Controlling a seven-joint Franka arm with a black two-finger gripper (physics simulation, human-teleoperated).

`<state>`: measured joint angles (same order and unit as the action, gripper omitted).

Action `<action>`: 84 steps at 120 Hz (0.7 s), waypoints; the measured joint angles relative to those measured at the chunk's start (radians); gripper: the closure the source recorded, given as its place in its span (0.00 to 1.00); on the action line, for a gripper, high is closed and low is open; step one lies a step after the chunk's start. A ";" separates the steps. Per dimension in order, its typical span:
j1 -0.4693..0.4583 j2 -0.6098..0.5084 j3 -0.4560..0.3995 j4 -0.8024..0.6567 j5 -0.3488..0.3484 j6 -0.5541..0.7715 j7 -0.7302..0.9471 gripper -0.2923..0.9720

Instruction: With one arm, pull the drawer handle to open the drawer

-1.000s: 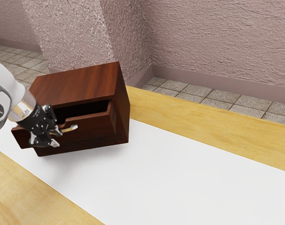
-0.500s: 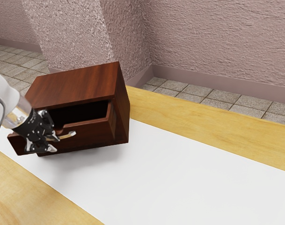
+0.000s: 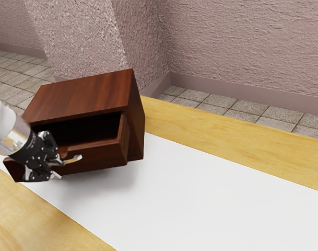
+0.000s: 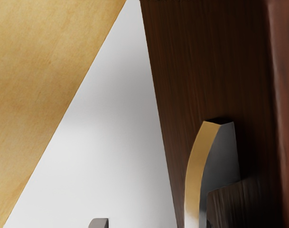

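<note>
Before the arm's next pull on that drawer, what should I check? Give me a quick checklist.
1. Gripper at the handle: ok.
2. Hold on the handle secure: cannot tell.
3. Drawer started out of the cabinet: ok, partly out.
4. Drawer fully open: not ok.
5. Cabinet resting on the white mat: ok.

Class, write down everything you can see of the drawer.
The drawer is dark reddish wood, glossy, pulled partway out of its cabinet toward the exterior view's left, its interior dark. Its front carries a curved brass-coloured handle, where the gripper sits. It extends above the white surface.
</note>
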<state>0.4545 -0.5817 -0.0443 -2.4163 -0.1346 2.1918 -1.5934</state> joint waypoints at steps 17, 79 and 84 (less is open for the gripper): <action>-0.001 -0.030 0.000 -0.028 0.002 0.001 0.000 0.67; 0.000 -0.090 -0.005 -0.064 -0.004 0.004 0.002 0.68; 0.000 -0.094 -0.007 -0.064 -0.004 0.005 0.003 0.68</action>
<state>0.4548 -0.6754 -0.0517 -2.4803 -0.1388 2.1967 -1.5907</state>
